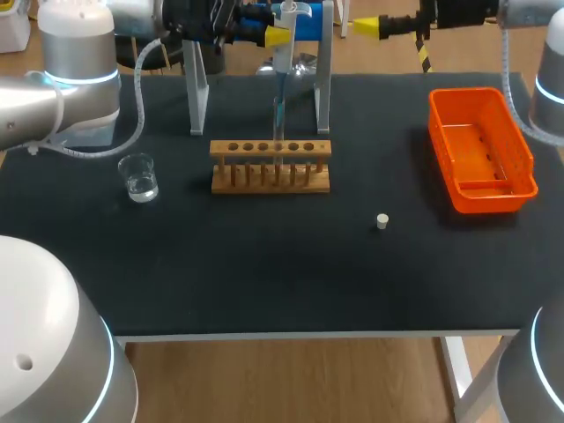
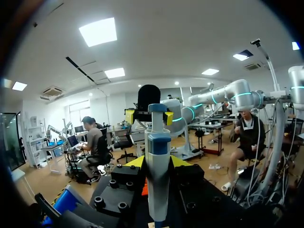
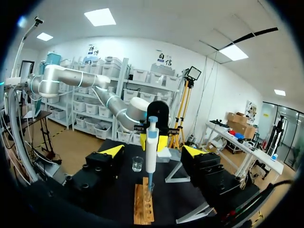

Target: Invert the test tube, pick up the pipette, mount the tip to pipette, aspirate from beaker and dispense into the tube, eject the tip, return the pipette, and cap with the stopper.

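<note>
Left claw (image 1: 275,35) clamps upright pipette (image 1: 284,40), tip in test tube (image 1: 278,119) in rack (image 1: 270,165). Right claw (image 1: 370,27) open. Stopper (image 1: 382,221) on desk (image 1: 264,264).

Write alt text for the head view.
Left gripper holds a white-and-blue pipette upright over the wooden test tube rack; a clear glass beaker, orange plastic bin and small white stopper sit on the black table.
</note>
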